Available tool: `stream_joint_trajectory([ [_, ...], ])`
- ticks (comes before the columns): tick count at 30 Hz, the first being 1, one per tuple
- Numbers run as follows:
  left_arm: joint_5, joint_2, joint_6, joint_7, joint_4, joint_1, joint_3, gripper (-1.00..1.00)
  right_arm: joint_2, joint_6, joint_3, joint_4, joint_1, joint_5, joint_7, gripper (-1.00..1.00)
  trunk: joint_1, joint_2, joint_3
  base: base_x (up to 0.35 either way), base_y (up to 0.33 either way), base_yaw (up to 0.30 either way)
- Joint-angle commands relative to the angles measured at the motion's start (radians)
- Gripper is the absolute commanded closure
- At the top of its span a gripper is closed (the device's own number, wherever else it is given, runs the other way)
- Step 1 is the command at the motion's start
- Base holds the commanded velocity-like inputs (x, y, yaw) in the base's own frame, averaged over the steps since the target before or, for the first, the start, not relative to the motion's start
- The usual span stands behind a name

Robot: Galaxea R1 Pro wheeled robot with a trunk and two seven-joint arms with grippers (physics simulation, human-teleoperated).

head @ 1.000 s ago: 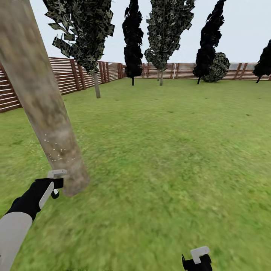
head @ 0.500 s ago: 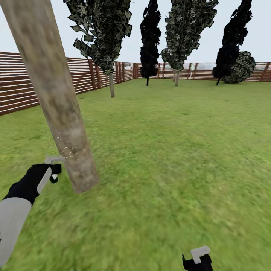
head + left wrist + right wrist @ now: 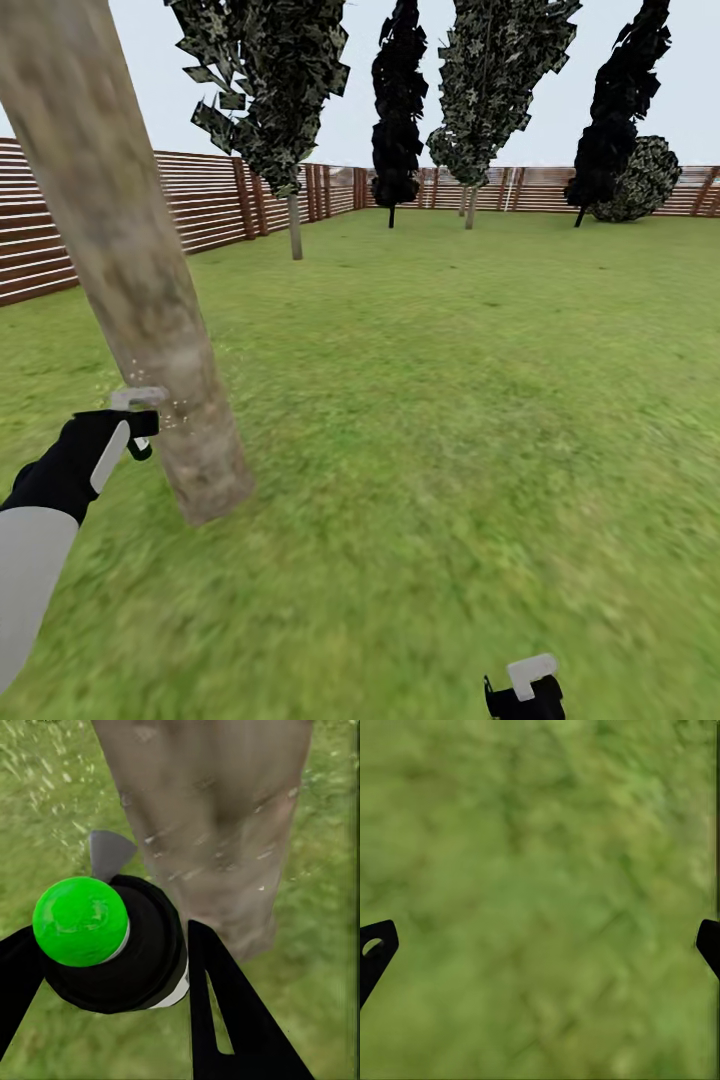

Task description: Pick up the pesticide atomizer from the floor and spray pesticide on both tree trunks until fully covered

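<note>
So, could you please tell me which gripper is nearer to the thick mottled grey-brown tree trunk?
Left. The left gripper, holding the atomizer, sits right beside the trunk; the right gripper hangs low over the grass, well away from it.

Ground: green grass lawn [image 3: 460, 420], open and level.
Landmark: thick mottled grey-brown tree trunk [image 3: 150, 300], rooted in the lawn, leaning.
Behind the trunk: brown slatted wooden fence [image 3: 215, 200] along the lawn's edge.
Beyond the trunk, far side: slim-stemmed leafy trees [image 3: 290, 120], black cypress-like trees [image 3: 398, 110], round bush [image 3: 640, 180] by the fence.
</note>
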State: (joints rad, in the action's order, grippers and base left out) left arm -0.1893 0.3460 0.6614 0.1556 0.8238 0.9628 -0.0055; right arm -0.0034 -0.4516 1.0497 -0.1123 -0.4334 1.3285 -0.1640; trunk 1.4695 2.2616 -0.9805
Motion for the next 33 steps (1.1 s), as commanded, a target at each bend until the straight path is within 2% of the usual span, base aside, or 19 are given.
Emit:
stream_joint_trajectory([
  [1, -0.010, 0.000, 0.004, 0.007, 0.001, 0.001, -0.001, 1.00, 0.000, -0.002, 0.006, 0.002, -0.001, 0.011, -0.006, -1.00, 0.000, 0.000, -0.001, 0.195, -0.213, 0.000],
  [12, -0.010, 0.001, 0.003, 0.010, 0.003, 0.001, 0.001, 1.00, 0.000, -0.002, 0.005, 0.002, -0.001, 0.011, -0.006, -1.00, 0.000, 0.000, -0.001, 0.156, -0.236, 0.006],
  [19, -0.010, 0.001, 0.004, 0.010, 0.008, 0.002, 0.000, 1.00, 0.000, -0.002, 0.005, 0.002, -0.001, 0.011, -0.006, -1.00, 0.000, 0.000, -0.001, 0.121, -0.251, 0.241],
  [33, -0.009, 0.000, 0.004, 0.011, 0.009, 0.000, -0.001, 1.00, -0.003, -0.002, 0.007, 0.002, -0.001, 0.011, -0.006, -1.00, 0.000, 0.000, -0.001, 0.014, -0.271, 0.027],
])
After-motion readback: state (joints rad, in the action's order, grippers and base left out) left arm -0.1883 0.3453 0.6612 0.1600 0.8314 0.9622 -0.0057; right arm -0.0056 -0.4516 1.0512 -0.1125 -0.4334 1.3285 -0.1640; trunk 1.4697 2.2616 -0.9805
